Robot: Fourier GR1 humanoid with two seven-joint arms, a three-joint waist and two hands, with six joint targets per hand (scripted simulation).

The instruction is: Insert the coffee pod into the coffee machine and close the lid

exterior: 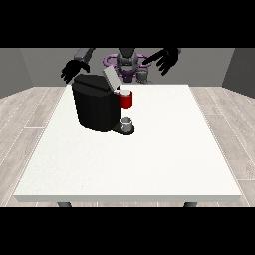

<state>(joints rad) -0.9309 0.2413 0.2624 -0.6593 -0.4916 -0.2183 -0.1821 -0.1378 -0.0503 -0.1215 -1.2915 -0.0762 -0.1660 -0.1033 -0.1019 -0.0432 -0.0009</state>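
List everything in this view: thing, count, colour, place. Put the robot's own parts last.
Table: one, white, fills the middle of the view.
Coffee machine: one, black, on the table's far left part, its grey lid raised.
Red thing at the machine: one, red with a pale top, at the machine's front, below the lid.
Grey thing: one, small and cup-shaped, on the machine's base under the red thing; I cannot tell whether it is the pod.
Floor: pale wood planks, around the table.
Robot body: one, grey and purple, behind the table.
Hand at the view's left: black, fingers spread, behind the machine.
Hand at the view's right: black, fingers spread, raised behind the table's far edge.
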